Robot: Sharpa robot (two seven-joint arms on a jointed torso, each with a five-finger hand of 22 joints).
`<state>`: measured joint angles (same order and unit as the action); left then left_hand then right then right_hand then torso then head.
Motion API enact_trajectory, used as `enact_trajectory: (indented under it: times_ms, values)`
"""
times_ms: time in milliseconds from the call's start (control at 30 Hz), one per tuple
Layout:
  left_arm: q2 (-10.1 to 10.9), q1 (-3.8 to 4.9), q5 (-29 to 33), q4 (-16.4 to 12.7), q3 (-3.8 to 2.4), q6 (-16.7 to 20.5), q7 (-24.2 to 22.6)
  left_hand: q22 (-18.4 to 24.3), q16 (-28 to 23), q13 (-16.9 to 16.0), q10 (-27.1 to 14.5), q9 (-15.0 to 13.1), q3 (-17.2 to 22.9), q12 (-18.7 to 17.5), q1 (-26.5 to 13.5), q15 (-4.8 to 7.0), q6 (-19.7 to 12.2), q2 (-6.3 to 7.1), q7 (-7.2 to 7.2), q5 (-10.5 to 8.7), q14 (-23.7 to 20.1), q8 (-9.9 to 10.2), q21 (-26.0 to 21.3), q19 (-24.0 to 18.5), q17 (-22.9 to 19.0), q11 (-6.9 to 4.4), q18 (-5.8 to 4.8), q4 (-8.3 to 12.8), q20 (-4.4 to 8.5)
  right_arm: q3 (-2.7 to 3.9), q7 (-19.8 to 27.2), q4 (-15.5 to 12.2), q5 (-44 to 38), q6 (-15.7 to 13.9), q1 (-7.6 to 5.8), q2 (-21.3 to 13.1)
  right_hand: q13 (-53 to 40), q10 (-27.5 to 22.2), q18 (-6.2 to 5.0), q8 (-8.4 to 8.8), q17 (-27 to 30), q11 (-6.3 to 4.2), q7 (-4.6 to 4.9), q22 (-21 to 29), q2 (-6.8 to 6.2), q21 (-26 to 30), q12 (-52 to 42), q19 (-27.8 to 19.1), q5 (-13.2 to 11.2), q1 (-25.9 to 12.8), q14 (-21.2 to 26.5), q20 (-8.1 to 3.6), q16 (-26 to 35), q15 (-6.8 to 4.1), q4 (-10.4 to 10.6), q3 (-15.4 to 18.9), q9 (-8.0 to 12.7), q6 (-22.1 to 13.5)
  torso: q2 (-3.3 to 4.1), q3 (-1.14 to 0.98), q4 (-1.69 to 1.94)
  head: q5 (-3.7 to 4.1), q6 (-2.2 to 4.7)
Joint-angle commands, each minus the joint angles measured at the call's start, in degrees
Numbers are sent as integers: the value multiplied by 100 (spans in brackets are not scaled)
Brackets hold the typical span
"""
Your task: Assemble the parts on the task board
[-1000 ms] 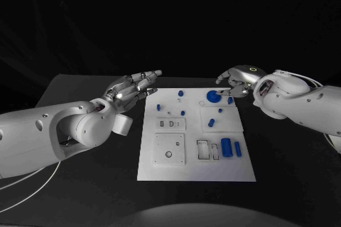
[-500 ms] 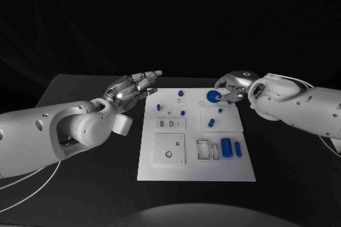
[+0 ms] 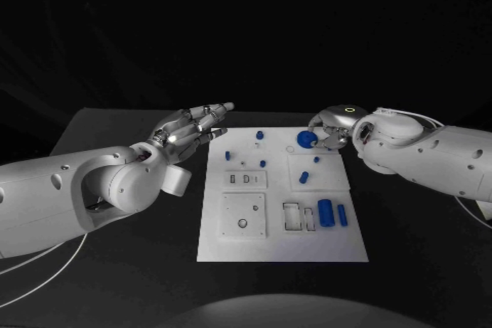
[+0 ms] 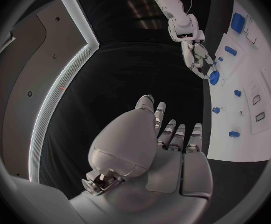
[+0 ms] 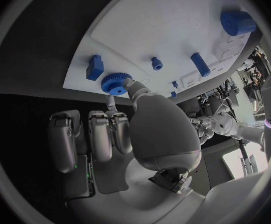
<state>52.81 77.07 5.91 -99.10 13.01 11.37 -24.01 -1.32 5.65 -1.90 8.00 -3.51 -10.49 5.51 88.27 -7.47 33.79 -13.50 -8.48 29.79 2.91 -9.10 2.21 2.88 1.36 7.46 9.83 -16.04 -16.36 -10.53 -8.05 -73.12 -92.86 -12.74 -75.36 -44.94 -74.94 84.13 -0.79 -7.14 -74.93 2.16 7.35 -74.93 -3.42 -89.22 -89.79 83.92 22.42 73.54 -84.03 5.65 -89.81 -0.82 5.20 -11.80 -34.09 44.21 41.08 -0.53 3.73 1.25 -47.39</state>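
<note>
Two white arms reach in over the black table [image 3: 123, 285], and I log them first as the largest items. My left arm [image 3: 72, 193] comes from the near left side; its left hand [image 3: 190, 129] hangs above the table just off the left edge of the task board [image 3: 282, 246], fingers stretched out and slightly apart, holding nothing. The left wrist view confirms the same hand [image 4: 167, 154] empty, with fingers extended side by side.

My right arm [image 3: 441, 161] enters from the right. Its right hand [image 3: 330, 129] sits at the far right corner of the board, and two fingertips are pinched on the blue gear [image 3: 306, 138], which is at the board surface there. From the right wrist view, the right hand [image 5: 132, 134] has its thumb and one finger on the gear [image 5: 115, 83], with the other fingers curled beside them. I cannot tell whether the gear is seated on a post or merely resting on the board.

Remaining parts, in descending size: a blue cylinder [image 3: 326, 213] at the near right of the board, a slimmer blue bar [image 3: 343, 215] just beside it, a short blue peg [image 3: 304, 176] mid-board, and a small blue block [image 3: 259, 134] near the far edge.
</note>
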Motion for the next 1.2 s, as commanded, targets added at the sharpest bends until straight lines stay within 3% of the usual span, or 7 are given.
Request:
enact_trajectory:
  times_ms: [33,167,467,567,667,967,1200]
  values:
    - [-18,2,0,-3,-4,-157,1,-5,19,-6,27,-8,32,30,49,-41,26,-9,-25,27,18,-20,33,42,8,2,46,-6,-14,-2,-87,46,-106,169,9,39,-1506,587,74,-68,-1507,43,9,-1498,67,-64,-21,592,26,-51,-597,36,-19,45,-18,-2,-105,-23,1,-2,5,4,-4]
    - [-22,2,0,2,-4,-172,19,-5,27,-9,43,-11,36,46,50,-45,54,-9,-35,27,21,-32,34,44,8,14,45,-9,-14,-1,-84,96,-98,193,16,89,-1506,587,77,-85,-1507,50,13,-1503,67,-71,-21,600,-29,-105,-597,39,-19,47,2,9,-166,-28,3,0,5,2,-24]
    - [-31,2,0,5,-4,-189,50,-7,50,-15,78,-16,44,78,53,-55,96,-5,-52,28,33,-50,39,50,12,34,44,-12,-16,-1,-69,148,-65,176,25,156,-1506,587,73,-30,-1507,70,32,-1496,111,-60,-21,588,-665,-412,-597,58,-19,68,191,118,-271,-119,-2,4,6,-3,-54]
    - [-31,2,0,5,-4,-191,59,-7,54,-17,86,-17,45,84,54,-56,103,-5,-54,29,35,-53,40,52,13,36,44,-13,-17,-1,-72,148,-58,172,25,166,-1506,587,71,-23,-1507,70,30,-1494,124,-56,-21,584,-987,-532,-597,63,-19,70,271,184,-301,-112,2,2,7,-6,-62]
    - [-32,2,0,6,-4,-191,67,-8,62,-19,98,-18,48,96,55,-60,115,-4,-59,30,39,-59,42,55,14,42,44,-14,-17,-1,-74,149,-52,181,26,176,-1506,587,69,-28,-1507,72,29,-1491,143,-51,-21,578,-1089,-599,-597,62,-19,70,318,218,-322,-89,-1,2,4,-8,-68]
    - [-66,-11,-7,42,-4,-198,54,-10,73,-23,117,-19,52,113,55,-63,129,-3,-65,30,45,-65,46,61,16,50,44,-16,-19,-1,-76,177,-60,226,28,213,-1506,587,52,-233,-1507,-7,-67,-1467,175,-6,-21,531,-369,-338,-597,12,-19,9,100,90,-565,252,-2,5,4,6,-85]
    - [-83,-35,-9,75,-3,-203,49,-9,75,-23,121,-18,53,116,56,-64,125,-4,-66,31,46,-65,45,60,16,52,44,-16,-19,-1,-40,216,-71,149,49,241,-1506,587,43,-553,-1507,-123,-207,-1455,235,20,-21,505,119,-274,-597,-74,-19,-83,-8,-8,-1024,551,-3,2,12,18,-93]
